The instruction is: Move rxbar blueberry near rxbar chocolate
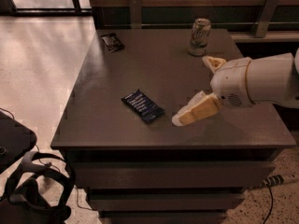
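Now approach step: gripper (pixel 190 90) over counter (pixel 154 69) nr right edge, fingers spread, nothing held. Rxbar blueberry (pixel 143 106) mid-counter twd front edge, just beside lower fingertip, prob. untouched. Rxbar chocolate (pixel 112 41) at far-left corner. Next: straddle bar, pinch.

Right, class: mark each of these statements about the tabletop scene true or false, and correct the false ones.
1. The rxbar blueberry lies flat on the table, towards its front edge. True.
2. The gripper is shut on the rxbar blueberry. False: it is open and holds nothing, just right of the bar.
3. The rxbar chocolate lies near the table's far left corner. True.
4. The soda can lies tipped over beside the rxbar chocolate. False: it stands upright at the far right, well apart from it.
5. The two bars touch. False: they lie well apart.
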### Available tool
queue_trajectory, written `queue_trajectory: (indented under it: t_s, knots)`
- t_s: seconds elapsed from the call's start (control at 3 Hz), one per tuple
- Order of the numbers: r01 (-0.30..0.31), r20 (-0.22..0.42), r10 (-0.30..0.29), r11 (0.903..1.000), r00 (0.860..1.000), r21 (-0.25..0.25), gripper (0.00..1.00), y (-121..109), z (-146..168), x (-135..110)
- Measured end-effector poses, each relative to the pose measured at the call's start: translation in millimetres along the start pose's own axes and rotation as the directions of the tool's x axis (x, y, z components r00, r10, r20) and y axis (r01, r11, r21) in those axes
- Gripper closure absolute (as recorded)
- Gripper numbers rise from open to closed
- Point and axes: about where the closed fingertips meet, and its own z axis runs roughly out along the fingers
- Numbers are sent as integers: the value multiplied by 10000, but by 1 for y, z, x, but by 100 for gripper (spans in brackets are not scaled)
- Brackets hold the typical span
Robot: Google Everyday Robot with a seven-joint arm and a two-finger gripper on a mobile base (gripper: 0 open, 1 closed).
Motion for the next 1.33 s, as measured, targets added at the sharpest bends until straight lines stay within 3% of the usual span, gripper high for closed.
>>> queue_trajectory:
  t_s: [0.33,0.67,1.33]
  knots:
    - [-549,274,530,9957,9982,747,0,-1,20,-3]
    - [-515,274,496,9961,9984,723,0,-1,19,-4]
    - [-716,-120,727,9943,9973,784,0,12,59,9]
